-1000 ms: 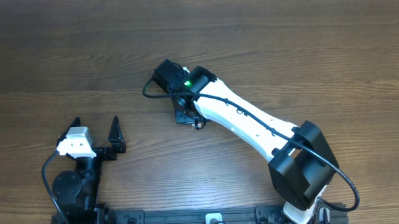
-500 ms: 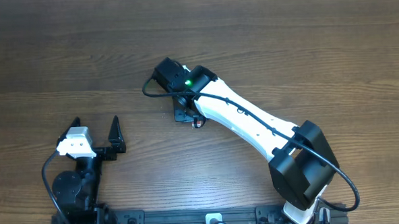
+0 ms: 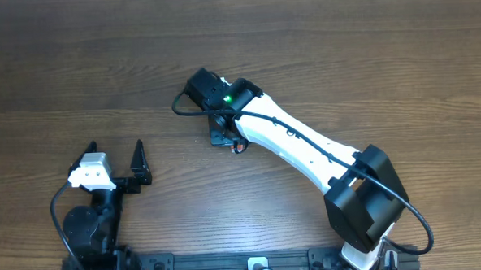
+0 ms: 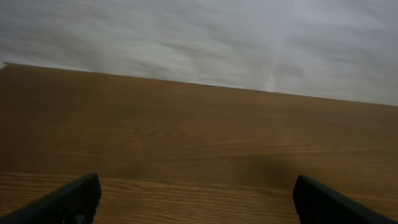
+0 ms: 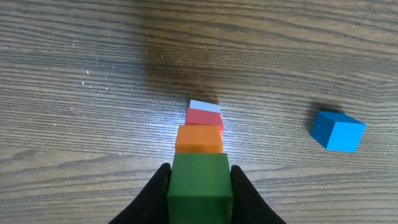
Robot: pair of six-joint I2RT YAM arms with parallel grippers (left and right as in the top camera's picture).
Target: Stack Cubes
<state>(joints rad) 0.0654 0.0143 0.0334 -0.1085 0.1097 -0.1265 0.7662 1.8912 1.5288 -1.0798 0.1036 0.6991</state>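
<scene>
green cube clamped in right gripper, over orange cube mid-table. best lowered straight, edges squared to the orange, released gently without nudging. blue cube lying apart; left gripper spread open, near left.

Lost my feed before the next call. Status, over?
Left end effector open, near its base. Right end effector shut on green cube, above orange cube on red cube. Blue cube lies apart, path clear.
</scene>
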